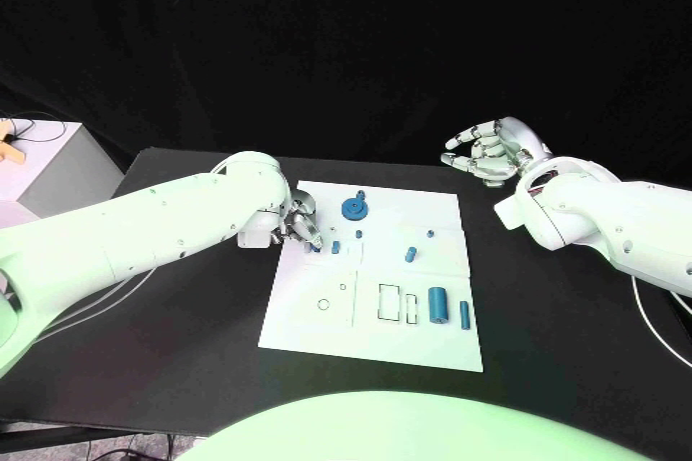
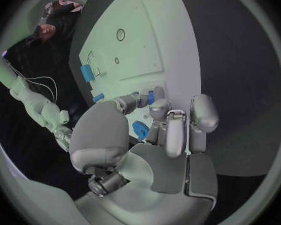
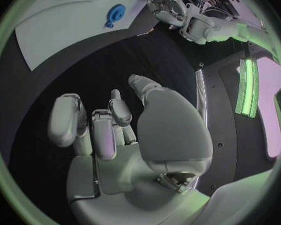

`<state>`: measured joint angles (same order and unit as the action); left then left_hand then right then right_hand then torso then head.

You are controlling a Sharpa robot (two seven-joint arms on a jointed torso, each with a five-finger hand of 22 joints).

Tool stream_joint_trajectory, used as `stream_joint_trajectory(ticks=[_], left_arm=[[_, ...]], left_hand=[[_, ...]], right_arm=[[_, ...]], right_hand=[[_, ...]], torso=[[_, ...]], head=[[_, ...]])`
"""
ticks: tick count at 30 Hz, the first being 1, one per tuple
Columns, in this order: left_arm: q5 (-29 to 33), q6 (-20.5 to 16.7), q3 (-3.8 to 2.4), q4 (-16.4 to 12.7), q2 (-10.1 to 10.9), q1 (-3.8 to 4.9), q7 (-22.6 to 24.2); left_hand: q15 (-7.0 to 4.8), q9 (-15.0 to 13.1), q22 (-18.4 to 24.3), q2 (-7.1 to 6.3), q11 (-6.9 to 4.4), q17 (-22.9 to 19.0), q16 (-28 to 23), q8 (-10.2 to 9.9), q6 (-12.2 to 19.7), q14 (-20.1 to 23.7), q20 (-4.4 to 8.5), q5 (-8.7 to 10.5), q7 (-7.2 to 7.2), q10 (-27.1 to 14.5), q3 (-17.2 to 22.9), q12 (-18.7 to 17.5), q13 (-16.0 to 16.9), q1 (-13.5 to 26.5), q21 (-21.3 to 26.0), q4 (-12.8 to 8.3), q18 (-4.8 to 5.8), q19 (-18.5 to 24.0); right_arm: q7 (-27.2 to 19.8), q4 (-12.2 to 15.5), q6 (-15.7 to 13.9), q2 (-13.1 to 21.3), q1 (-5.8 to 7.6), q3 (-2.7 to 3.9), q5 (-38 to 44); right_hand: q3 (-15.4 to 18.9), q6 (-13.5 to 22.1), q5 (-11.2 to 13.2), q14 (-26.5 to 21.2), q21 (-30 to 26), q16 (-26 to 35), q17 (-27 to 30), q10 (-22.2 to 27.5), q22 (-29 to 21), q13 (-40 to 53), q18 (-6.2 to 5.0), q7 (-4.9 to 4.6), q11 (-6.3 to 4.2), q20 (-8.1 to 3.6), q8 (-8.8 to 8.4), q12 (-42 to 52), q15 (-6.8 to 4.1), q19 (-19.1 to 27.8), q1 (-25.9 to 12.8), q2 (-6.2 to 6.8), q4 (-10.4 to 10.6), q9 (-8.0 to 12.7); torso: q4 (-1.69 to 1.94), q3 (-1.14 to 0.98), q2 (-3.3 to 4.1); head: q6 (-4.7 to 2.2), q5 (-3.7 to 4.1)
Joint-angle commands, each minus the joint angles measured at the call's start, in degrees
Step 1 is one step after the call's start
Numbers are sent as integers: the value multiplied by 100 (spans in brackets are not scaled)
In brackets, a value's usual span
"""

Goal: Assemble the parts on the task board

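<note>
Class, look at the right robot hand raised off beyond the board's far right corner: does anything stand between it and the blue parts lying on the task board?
Nothing visible does. The right robot hand hangs over bare black table, and only that lies between it and the task board with its blue parts.

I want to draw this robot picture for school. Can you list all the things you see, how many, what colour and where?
Table: one, black, under everything.
Task board: one, white, middle of the table.
Round gear-like part: one, blue, far end of the board.
Large cylinders: two, blue, lying near the board's right edge.
Small parts: several, blue, scattered across the board's middle; too small to count surely.
White box: one, beyond the table's left corner.
Left hand: silver, at the board's left edge, pinching a small blue part.
Right hand: silver, raised off the board's far right, fingers curled, holding nothing.
</note>
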<state>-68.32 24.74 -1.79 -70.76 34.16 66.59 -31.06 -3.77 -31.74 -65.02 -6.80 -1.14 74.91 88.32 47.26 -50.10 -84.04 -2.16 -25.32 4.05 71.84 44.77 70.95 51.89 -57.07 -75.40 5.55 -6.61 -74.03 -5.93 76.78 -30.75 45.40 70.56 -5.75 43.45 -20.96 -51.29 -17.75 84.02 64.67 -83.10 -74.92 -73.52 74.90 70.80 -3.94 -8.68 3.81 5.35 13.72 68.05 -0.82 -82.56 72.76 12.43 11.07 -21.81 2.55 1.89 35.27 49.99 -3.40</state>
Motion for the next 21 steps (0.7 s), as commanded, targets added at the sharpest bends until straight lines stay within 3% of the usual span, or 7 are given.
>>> stream_joint_trajectory(ticks=[1, 6, 21], left_arm=[[331, 189, 27, 4, 2, -41, -119], [400, 239, 27, 5, 10, -40, -142], [327, 62, 27, 66, -31, -40, -196]], left_hand=[[-51, -13, -24, -24, -7, 1214, 29, -24, -173, -511, 1, -102, -113, 52, 1146, 28, 57, 108, -41, -1185, 89, -53], [-58, -27, -44, -21, -15, 1248, 46, -25, -200, -521, 7, -193, -121, 73, 1150, 35, 84, 154, -57, -1211, 93, -64], [-60, -32, -45, -11, -17, 1238, 41, -25, -209, -518, 9, -213, -123, 61, 1155, 18, 54, 168, -59, -1213, 92, -64]], right_arm=[[-42, 2, 57, -3, -2, 2, 38], [-40, 0, 58, -2, -2, 2, 39], [-39, 1, 59, -1, -2, 2, 39]], right_hand=[[3, 52, -24, 263, -37, 7, -498, -21, 419, 2, -81, -4, -1, -12, 34, 8, 31, -11, 38, -18, 35, -9], [3, 52, -24, 263, -37, 7, -498, -21, 419, 2, -81, -4, -1, -12, 34, 8, 31, -11, 38, -18, 35, -9], [4, 57, -26, 262, -36, 9, -496, -20, 421, 0, -80, -3, -2, -13, 41, 5, 31, -13, 43, -14, 37, -8]], torso=[[2, -4, -4], [2, 4, 0], [3, 6, 3]], head=[[1, 0], [1, -3], [1, 0]])
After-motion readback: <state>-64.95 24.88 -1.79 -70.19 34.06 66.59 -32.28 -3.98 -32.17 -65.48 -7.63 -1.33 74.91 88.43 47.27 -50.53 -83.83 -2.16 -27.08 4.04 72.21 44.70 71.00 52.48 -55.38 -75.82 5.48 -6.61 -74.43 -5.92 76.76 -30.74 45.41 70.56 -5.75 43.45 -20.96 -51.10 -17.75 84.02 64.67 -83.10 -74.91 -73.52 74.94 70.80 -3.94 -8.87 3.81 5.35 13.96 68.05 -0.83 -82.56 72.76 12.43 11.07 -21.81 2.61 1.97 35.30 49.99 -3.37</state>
